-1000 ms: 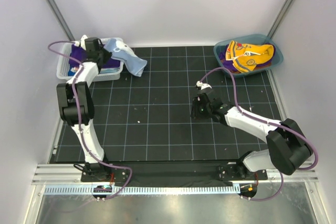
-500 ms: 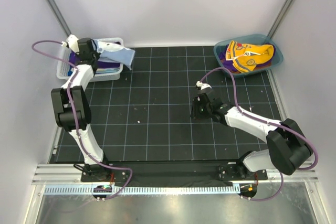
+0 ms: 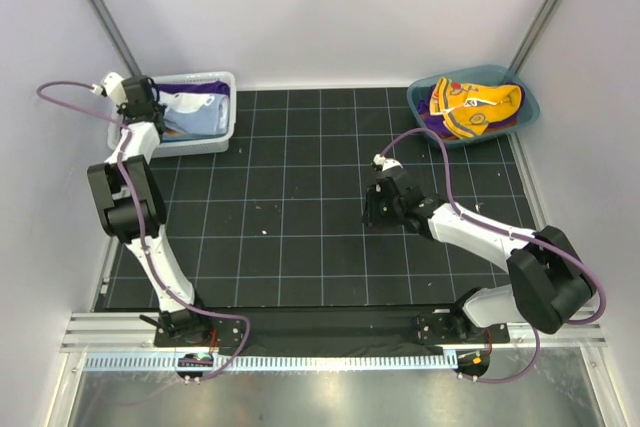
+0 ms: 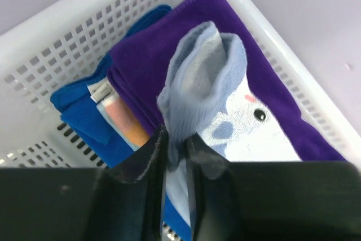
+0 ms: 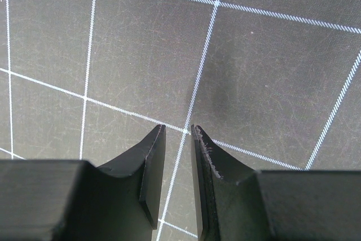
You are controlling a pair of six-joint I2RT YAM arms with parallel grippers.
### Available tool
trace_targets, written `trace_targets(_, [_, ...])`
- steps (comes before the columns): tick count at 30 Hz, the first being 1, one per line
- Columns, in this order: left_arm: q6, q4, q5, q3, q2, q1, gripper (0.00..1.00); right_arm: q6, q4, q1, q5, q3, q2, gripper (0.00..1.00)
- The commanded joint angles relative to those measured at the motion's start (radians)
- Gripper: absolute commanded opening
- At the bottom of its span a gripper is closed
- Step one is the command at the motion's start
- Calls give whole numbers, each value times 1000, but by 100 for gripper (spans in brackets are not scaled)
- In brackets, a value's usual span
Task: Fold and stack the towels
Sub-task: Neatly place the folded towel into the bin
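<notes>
Landmark: white mesh basket [image 3: 226, 125], at the far left corner of the black grid mat [image 3: 300, 217].
Left gripper [image 4: 176, 139]: reaching down into the basket at its left end; jaws narrow, pinched on a bunched ridge of cloth.
Cloth in the jaws: light blue towel [image 4: 228, 91] with white print and a small face; inside the basket, drawn up into a peak at the jaws, the rest lying flat.
Layer beneath: purple towel [image 4: 144, 55], folded, inside the basket, directly under the light blue towel and touching it.
Neighbouring layer: blue towel [image 4: 76, 108], folded, inside the basket, pressed against the purple towel on the side nearer the perforated wall; white tag and a pale orange layer showing at its fold.
Right gripper [image 5: 177, 134]: well apart from the basket, over bare mat to its right and nearer the arm bases; pointing down at a white grid line; jaws narrowly parted, nothing between them.
Unfolded towels: yellow-orange towel [image 3: 478, 107] with navy markings, bunched over a purple cloth [image 3: 432, 127].
Their container: teal tub [image 3: 528, 117], well apart from the basket, along the same far edge at the opposite corner.
</notes>
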Motion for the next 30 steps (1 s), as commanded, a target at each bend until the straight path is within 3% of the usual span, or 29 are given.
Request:
trace_targets(1, [12,4,-7,66,18,28,32,-1,39,-2,-3,2,3,32])
trace_targets(3, [6,15,-20,49,7,31,50,-1,39,-2,-4,2,3,32])
trace_targets(7, [-2,17,-36,41,-21,30,60,-1,36,-4,-1,4,3,32])
trace_targets(21, [-72,38,-60,-75,-146,-115,66,-6,4,-2,42,35,-26,32])
trace_targets(30, [-178,32,-63,-288,-329,-368,66,2,-113,-24,134,186,-51,33])
